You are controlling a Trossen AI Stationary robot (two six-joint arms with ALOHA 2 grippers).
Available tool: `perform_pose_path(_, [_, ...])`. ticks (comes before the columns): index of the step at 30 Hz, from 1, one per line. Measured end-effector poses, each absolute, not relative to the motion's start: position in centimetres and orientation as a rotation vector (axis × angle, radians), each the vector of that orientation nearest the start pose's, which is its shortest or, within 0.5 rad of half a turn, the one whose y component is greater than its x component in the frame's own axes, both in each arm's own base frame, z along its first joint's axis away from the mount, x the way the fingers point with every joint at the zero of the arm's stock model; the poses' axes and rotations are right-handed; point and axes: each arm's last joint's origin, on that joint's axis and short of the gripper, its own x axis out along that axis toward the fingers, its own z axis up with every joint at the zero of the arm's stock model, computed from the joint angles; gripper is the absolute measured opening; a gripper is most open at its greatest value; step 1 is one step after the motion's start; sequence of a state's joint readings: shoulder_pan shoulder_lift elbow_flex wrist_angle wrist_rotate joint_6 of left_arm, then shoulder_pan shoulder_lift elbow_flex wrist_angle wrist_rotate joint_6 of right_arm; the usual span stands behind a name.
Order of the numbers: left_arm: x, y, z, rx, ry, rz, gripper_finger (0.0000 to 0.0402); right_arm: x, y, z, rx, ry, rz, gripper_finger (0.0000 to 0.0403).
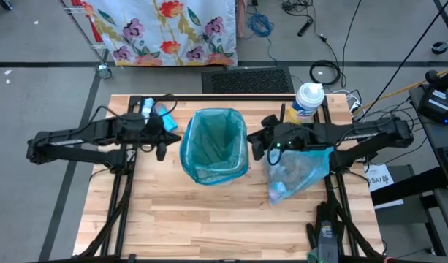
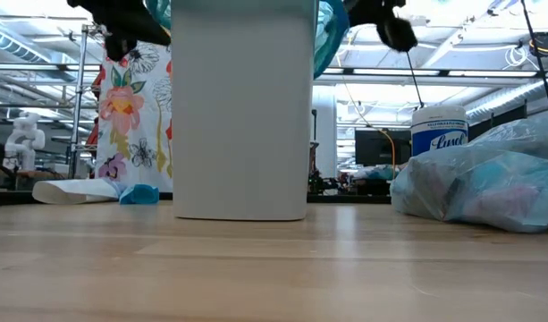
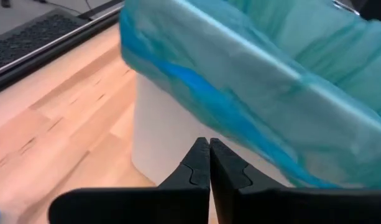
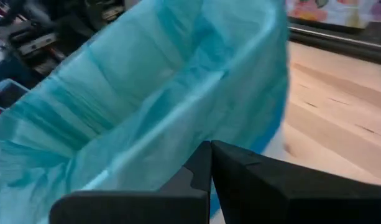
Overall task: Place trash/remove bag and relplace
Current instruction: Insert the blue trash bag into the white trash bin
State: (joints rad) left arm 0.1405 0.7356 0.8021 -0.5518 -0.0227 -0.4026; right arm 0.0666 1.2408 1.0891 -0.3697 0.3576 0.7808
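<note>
I see two matte black arms, each built of long slim links joined by bulkier rounded joints, with thin black cables looped alongside. A small green light glows near the right wrist. Each gripper, left gripper [image 3: 209, 163] and right gripper [image 4: 211, 163], ends in angular black fingers with stepped, notched inner edges.

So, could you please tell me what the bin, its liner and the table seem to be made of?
The bin looks like smooth matte white plastic, though its plain walls leave that open. The liner is thin teal plastic film: wrinkled, translucent, folded over the rim. The table is pale wood, showing planks and grain.
</note>
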Motion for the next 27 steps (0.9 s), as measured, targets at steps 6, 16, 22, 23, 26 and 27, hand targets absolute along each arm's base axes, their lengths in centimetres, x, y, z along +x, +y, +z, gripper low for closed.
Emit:
perform_pose_path(6, [16.6,2.8,30.9,-0.426,0.441,0.197,0.0001,28.0,0.6,28.7,0.699,0.41,-0.435,0.0])
perform_pose_path(16, [16.0,3.7,29.8,-0.446,0.545,0.321,0.0,27.5,0.6,27.4,0.739,0.461,-0.468,0.0])
perform_pose_path(22, [14.2,3.7,31.4,-0.466,0.403,0.327,0.0,26.2,0.6,29.0,0.766,0.406,-0.447,0.0])
perform_pose_path(23, [14.0,3.6,31.8,-0.465,0.367,0.304,0.0,26.0,0.6,29.3,0.77,0.391,-0.442,0.0])
perform_pose_path(26, [13.9,3.5,32.8,-0.455,0.276,0.261,0.0,25.4,0.5,30.2,0.78,0.341,-0.444,0.0])
perform_pose_path(27, [14.0,3.5,33.0,-0.45,0.252,0.25,0.0,25.3,0.5,30.4,0.79,0.329,-0.445,0.0])
